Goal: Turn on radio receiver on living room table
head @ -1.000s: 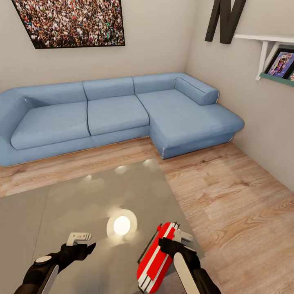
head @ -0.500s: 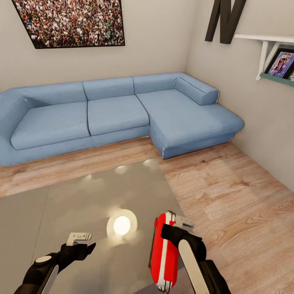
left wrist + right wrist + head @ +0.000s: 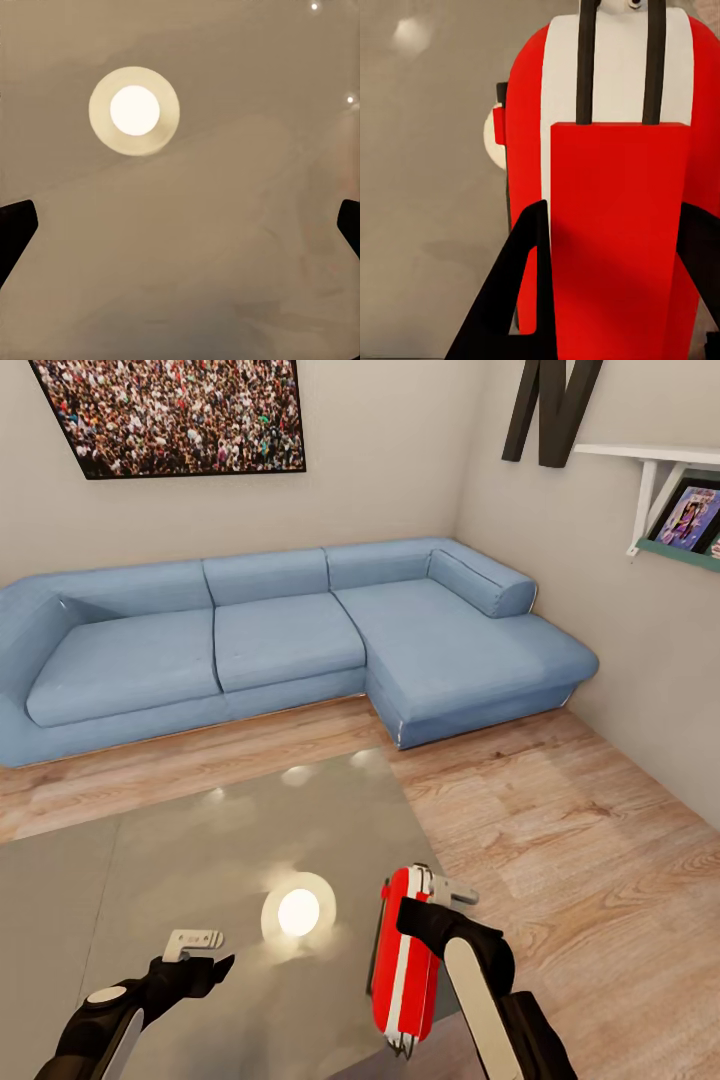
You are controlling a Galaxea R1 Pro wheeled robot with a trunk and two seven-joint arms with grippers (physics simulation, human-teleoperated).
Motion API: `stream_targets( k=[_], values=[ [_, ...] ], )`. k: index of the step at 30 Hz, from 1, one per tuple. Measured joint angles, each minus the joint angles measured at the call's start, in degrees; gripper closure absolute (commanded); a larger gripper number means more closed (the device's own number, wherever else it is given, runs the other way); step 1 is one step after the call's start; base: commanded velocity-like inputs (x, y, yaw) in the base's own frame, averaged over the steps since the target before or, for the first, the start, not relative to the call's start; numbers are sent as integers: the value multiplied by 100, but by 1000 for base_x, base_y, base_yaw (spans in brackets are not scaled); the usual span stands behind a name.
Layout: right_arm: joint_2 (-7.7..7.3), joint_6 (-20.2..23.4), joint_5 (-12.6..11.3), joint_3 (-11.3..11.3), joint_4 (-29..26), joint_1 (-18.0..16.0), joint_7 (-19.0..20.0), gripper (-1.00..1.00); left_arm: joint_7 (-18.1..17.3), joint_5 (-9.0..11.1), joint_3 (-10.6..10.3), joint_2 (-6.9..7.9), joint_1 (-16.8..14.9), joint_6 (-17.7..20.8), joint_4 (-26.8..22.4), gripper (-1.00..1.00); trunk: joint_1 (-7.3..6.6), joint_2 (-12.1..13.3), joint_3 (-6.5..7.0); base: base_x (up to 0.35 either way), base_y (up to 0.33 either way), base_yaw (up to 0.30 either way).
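Observation:
The red radio receiver [image 3: 404, 960] stands on end, its white edge band facing me, over the near right corner of the glossy grey table [image 3: 200, 830]. My right gripper [image 3: 428, 908] is shut on it from the right side. In the right wrist view the radio receiver [image 3: 619, 225] sits between the black fingers [image 3: 521, 292], with its wire handle [image 3: 585, 60] and a bit of the ceiling light's reflection showing. I cannot tell whether it touches the top. My left gripper [image 3: 205, 952] hovers open over the table [image 3: 225, 262], holding nothing.
A ceiling light reflects as a bright disc [image 3: 298, 912] on the table top between the grippers. The blue L-shaped sofa [image 3: 280, 640] runs along the far wall beyond a strip of wood floor [image 3: 580, 840]. A white shelf [image 3: 660, 470] hangs on the right wall.
The radio has swung from a tilted lie to nearly upright on end and shifted slightly right with my right gripper. The left arm has not moved.

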Motion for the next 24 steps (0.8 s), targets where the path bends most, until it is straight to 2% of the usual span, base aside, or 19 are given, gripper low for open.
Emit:
stream_targets(
  k=[9, 18, 22, 24],
  values=[
    [0, 534, -5, -11, -171, -14, -138, 100, 0, 0, 2, 4, 0, 0, -2, -100, 0, 0, 0, 0, 0, 0],
    [0, 750, -10, -14, -178, -37, -132, 100, 0, 7, 2, 4, -1, 0, 0, -100, 0, 0, 0, 0, 0, 0],
    [0, 995, -16, -13, -179, -177, -97, 100, -2, 8, 2, 4, 0, -1, 1, -100, 0, 0, 0, 0, 0, 0],
    [-1, 1308, 1, -37, -170, -467, -9, 100, -6, 9, 0, -1, 0, 4, 1, -100, 0, 0, 0, 0, 0, 0]
  ],
)
